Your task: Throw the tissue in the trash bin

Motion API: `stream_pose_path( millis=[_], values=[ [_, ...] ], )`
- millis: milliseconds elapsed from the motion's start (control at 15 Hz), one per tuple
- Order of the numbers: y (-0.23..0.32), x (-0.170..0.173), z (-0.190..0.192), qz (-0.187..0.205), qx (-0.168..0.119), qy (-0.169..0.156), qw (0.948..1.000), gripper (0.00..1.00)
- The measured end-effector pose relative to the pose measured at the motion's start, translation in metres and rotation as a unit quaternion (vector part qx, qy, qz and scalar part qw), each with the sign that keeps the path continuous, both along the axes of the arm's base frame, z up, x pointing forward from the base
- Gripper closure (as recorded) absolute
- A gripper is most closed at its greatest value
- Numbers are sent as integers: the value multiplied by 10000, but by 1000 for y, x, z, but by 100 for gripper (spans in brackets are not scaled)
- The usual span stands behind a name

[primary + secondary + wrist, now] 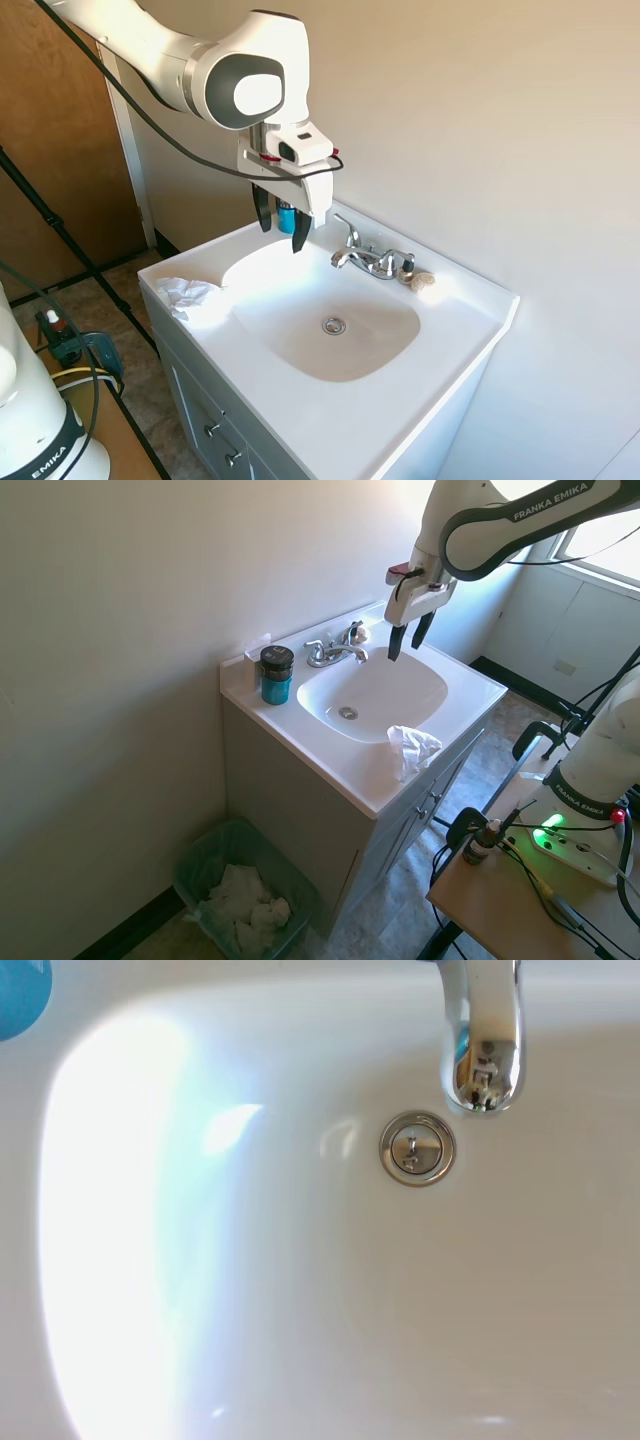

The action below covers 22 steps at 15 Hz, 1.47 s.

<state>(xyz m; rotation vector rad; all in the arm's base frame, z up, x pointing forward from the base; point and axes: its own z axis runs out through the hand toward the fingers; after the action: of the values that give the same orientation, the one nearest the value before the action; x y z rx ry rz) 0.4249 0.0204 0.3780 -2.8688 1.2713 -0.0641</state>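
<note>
On the front rim of the white moulded vanity top [470,330], at the corner nearest the first exterior camera, lies the small crumpled white paper tissue [187,293], soft and wrinkled, partly draped over the edge above the cabinet doors; the second exterior view shows it [412,749] hanging slightly over that front lip. It has no clear long axis, being a loose wad.

Above the oval white basin [385,350] hangs the white Franka arm's black 2-finger gripper [279,228], fingers spread apart and holding nothing. It hovers over the front half of the bowl, away from the chrome faucet [368,258], well apart from the tissue. The relation that matters: the tissue lies toward the vanity's front edge from the gripper, beyond the basin's rim and lower, so the coming move is likely a traverse forward over the bowl, then a descent onto the wad. Only 1 arm is present.

The wrist view looks straight down on the chrome drain [417,1148] and the faucet spout; the tissue is outside it.

Behind the basin, a blue cylindrical jar with a dark lid [276,675] stands on the back corner, and a small beige object [422,280], possibly a shell or soap, sits beside the faucet. On the floor against the wall beside the cabinet stands the green-lined trash bin [205,855], already holding white paper.
</note>
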Motion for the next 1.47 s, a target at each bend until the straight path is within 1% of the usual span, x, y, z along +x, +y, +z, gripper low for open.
stream_pose_path(
  millis=[200, 333, 600, 867, 1000, 1200, 1467],
  values=[
    [3, 0, 0, 75, -4, 23, 10000, 0],
    [17, -1, 2, 193, -36, 120, 9997, 0],
    [67, -10, 7, 475, -211, 453, 9976, 0],
    [102, -32, -6, 714, -470, 842, 9928, 0],
    [109, -40, -17, 752, -535, 980, 9909, 0],
    [112, -52, -47, 762, -597, 1292, 9869, 0],
    [112, -63, -85, 790, -587, 1483, 9840, 0]
  ],
)
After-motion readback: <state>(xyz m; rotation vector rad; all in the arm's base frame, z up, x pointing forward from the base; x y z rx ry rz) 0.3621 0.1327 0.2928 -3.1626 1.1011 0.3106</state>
